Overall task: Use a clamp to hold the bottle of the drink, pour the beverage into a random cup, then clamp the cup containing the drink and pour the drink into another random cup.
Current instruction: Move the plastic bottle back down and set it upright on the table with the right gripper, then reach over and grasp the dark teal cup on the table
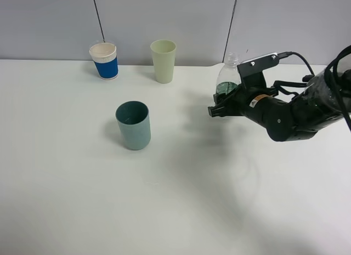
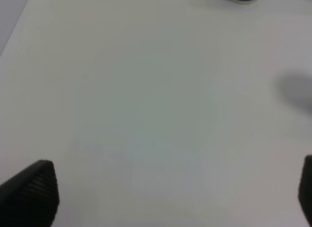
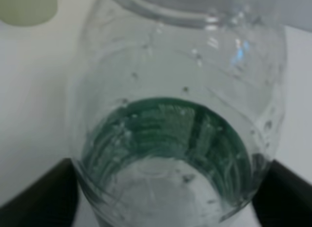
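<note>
White table [image 1: 164,211] is carrying the bottle [image 1: 227,79], which is standing upright near the back wall, right of the pale green cup [image 1: 163,61]. The right clamp [image 1: 213,111] is flanking the bottle's green label, one finger on each side; whether it is squeezing, I cannot tell. The left clamp [image 2: 170,188] is hanging with fingers wide apart over bare table. The teal tumbler [image 1: 133,126] is sitting nearer the front, well apart from the blue-and-white cup [image 1: 104,60].

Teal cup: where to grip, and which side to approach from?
Grip the teal cup mid-wall, jaws level, coming from the right. It stands upright with straight sides, so the jaws would seat flat. Nothing stands close on that side, and a side grip probably suits pouring.
</note>
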Controlling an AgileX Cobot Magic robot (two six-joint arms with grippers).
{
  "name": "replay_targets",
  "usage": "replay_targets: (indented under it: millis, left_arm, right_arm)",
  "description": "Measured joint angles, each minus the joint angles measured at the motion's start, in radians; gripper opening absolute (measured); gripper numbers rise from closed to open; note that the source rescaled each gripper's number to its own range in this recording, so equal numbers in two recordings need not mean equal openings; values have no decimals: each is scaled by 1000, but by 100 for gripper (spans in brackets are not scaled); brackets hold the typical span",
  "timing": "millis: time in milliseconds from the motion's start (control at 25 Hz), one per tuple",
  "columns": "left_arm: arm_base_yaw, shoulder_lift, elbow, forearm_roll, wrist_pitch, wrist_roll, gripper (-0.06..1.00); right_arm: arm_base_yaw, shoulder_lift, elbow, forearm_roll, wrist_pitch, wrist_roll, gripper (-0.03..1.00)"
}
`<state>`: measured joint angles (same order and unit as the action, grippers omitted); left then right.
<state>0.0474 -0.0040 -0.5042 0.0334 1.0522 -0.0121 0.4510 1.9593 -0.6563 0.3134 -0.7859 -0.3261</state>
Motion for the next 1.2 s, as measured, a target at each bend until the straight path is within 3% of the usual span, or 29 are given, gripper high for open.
replay_targets:
  millis: [80,120,240,880,1200]
  left_arm:
    - [0,0,0,0,0,0,100]
    - [0,0,0,0,0,0,100]
    - [0,0,0,0,0,0,100]
    - [0,0,0,0,0,0,100]
    - [0,0,0,0,0,0,100]
  right_arm:
    - [0,6,0,4,-12,-6,76]
    - [0,7,0,7,-28,-6,86]
    - [0,7,0,10,-58,-6,97]
    - [0,-236,3,7,-25,-20,100]
    - [0,-427,4,-13,10,-167,100]
